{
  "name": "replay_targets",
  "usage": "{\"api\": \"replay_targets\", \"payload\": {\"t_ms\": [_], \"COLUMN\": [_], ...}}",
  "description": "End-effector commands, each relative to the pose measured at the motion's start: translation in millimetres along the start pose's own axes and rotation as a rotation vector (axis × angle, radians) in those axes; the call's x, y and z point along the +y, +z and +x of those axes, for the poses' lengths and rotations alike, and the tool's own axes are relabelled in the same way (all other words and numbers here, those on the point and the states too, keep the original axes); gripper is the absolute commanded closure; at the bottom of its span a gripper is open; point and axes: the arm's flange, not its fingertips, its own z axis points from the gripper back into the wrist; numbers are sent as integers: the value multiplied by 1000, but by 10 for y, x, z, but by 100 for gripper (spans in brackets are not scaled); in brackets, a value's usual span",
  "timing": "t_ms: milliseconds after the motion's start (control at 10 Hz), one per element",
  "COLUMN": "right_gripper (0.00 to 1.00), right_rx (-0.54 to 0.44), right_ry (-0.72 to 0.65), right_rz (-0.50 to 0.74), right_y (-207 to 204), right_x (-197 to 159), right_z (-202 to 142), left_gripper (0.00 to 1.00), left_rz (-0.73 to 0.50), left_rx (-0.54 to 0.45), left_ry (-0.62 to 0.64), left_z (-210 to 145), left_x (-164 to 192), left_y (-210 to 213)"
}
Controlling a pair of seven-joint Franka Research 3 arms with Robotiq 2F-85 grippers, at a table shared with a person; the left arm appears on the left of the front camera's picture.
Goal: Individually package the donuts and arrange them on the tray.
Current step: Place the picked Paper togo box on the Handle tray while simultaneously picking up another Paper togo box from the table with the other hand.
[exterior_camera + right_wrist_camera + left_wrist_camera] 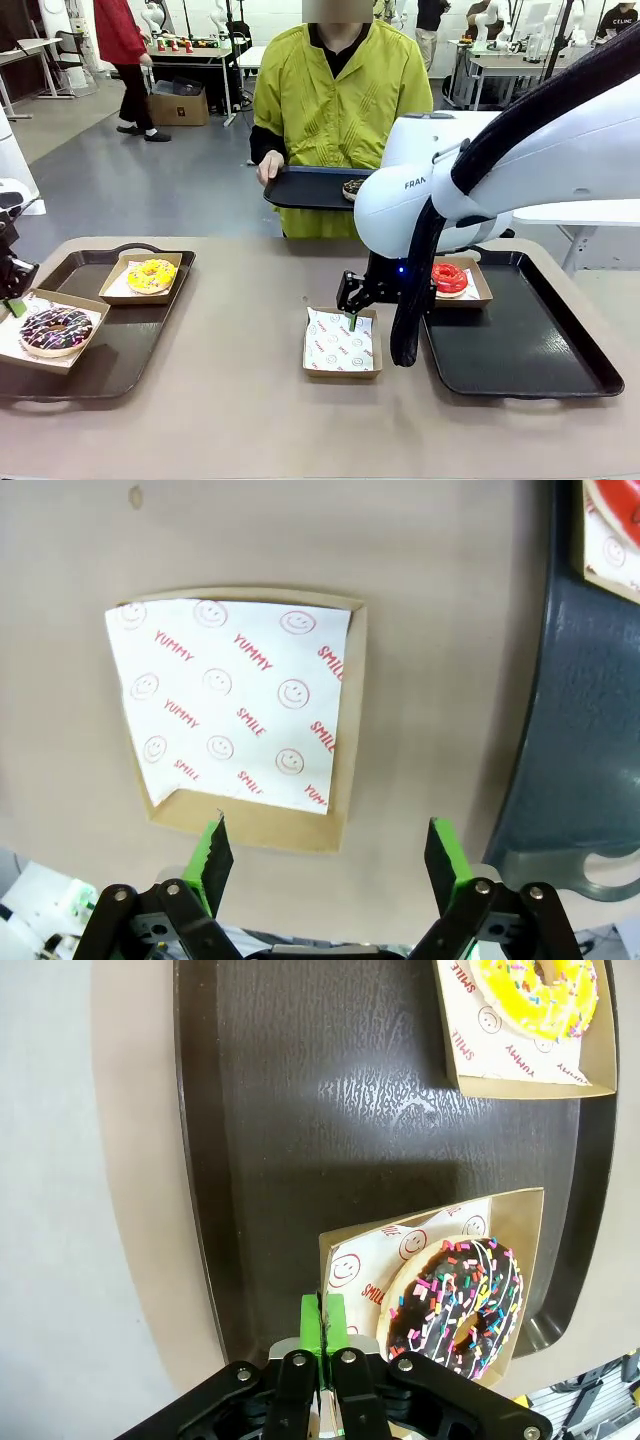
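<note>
Right gripper (327,852): fingers spread wide, nothing between them; hangs above the near edge of an empty paper-lined box (240,705) on the bare table (230,400), between the two trays.
Empty box: brown cardboard, white liner printed with red smileys, "YUMMY" and "SMILE"; no donut inside.
Right tray (530,350): black, just beside the empty box; red donut (449,278) sits in its own box at the far left corner of this tray.
Left gripper (323,1322): green pads pressed together, pinching the wall of the box carrying the chocolate sprinkled donut (456,1304).
Left tray (120,350): black; chocolate sprinkled donut boxed at the near left edge, box overhanging the tray rim; yellow donut (151,275) boxed farther back on the same tray.
Person (340,100): yellow-green jacket, standing at the far side, holding a third black tray (305,188) above the table edge; dark donut (353,187) rests on it, partly hidden behind the right arm.
</note>
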Motion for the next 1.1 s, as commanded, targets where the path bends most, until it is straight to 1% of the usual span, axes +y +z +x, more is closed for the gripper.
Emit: {"api": "replay_targets", "payload": {"t_ms": [0, 200, 900, 1000], "right_gripper": [0, 0, 0, 0], "right_rx": [-33, -31, -50, -61], "right_ry": [-57, -76, -105, -54], "right_rz": [-21, -12, -45, -51], "right_y": [-165, -287, -484, -490], "right_x": [33, 46, 59, 39], "right_z": [75, 114, 163, 149], "left_gripper": [99, 99, 99, 78], "left_rz": [-30, -10, 3, 7], "left_rx": [-12, -42, -33, -34], "left_ry": [61, 78, 69, 61], "left_z": [90, 158, 289, 286], "left_x": [-8, 4, 51, 50], "left_y": [10, -54, -243, -248]}}
